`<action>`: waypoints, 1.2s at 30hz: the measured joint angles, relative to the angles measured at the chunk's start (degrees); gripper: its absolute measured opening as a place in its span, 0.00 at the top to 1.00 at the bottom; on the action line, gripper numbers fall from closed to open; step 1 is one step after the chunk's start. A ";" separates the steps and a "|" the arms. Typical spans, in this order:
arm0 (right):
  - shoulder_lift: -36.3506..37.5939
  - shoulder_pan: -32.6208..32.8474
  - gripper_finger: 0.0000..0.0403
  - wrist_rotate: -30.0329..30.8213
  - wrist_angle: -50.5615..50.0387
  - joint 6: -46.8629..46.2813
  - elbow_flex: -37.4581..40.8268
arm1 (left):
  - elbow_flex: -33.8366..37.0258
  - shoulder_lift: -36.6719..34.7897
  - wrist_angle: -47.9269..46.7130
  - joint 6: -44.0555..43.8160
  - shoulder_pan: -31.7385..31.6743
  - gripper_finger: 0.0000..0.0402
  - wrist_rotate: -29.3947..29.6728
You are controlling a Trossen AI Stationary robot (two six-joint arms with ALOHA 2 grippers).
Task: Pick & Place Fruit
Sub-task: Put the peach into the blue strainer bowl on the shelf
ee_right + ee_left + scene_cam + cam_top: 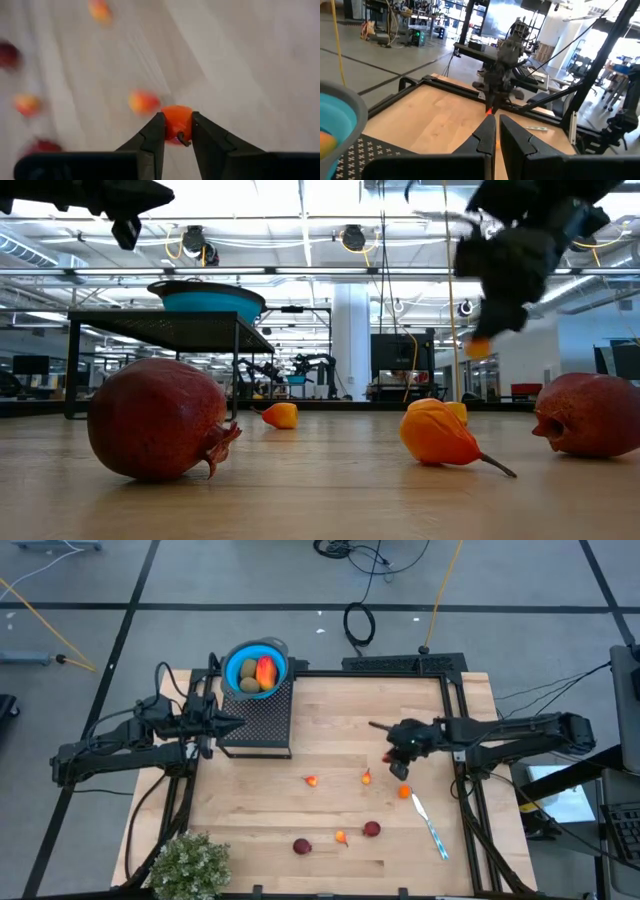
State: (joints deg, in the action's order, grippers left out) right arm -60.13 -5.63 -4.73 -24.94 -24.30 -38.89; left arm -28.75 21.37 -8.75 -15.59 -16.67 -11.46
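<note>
The right tool (pixel 175 131) is clamped on a tiny orange fruit piece (pixel 176 120), held between its two fingers and lifted clear of the wooden surface (pixel 330 720), right of centre. The left tool (pixel 495 137) waits with its fingers together just beside the blue bowl (pixel 236 658), which sits on a black mesh stand (pixel 262 722) at the far left of the surface.

The step in hand looks like carrying this piece to the bowl. To do it well, the grip should stay firm, since the piece is small and round and could squirt out; the arm should rise enough to clear the stand's edge and the bowl's rim, travel leftward and far, and release only when centred over the bowl. The bowl already holds a red-orange oblong (pixel 265 670) and olive-brown ovals (pixel 248 668), so a low drop is best to avoid a bounce.

The waiting left tool lies close to the bowl and may crowd the approach; the right arm must steer around it. Other fruit is on the surface: two dark red balls (pixel 301 846) near the front, and tiny orange bits (pixel 311 781) scattered mid-surface. A slim white and blue utensil (pixel 430 826) lies near right, and a bushy green plant (pixel 188 865) stands at the near left corner; neither blocks the way.
</note>
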 joint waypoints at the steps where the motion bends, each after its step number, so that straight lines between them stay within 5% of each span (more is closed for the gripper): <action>1: 0.62 0.00 0.82 0.04 2.19 0.06 -0.31 | 0.00 0.00 0.00 -0.36 0.00 0.95 0.00; 15: 1.34 0.02 0.82 2.11 31.74 -0.37 -0.84 | -0.07 3.59 12.84 0.10 0.00 0.93 -4.34; 29: -4.39 0.50 0.83 5.02 49.16 0.09 -0.81 | -0.07 19.05 29.71 1.88 0.00 0.53 -13.75; 36: -6.20 0.50 0.83 4.74 56.56 -0.05 -0.81 | -3.90 27.16 32.41 8.33 3.32 0.45 -9.62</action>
State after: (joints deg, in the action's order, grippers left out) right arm -66.33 -5.13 0.01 31.62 -24.35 -39.70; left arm -32.65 48.53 23.65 -7.26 -13.35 -21.08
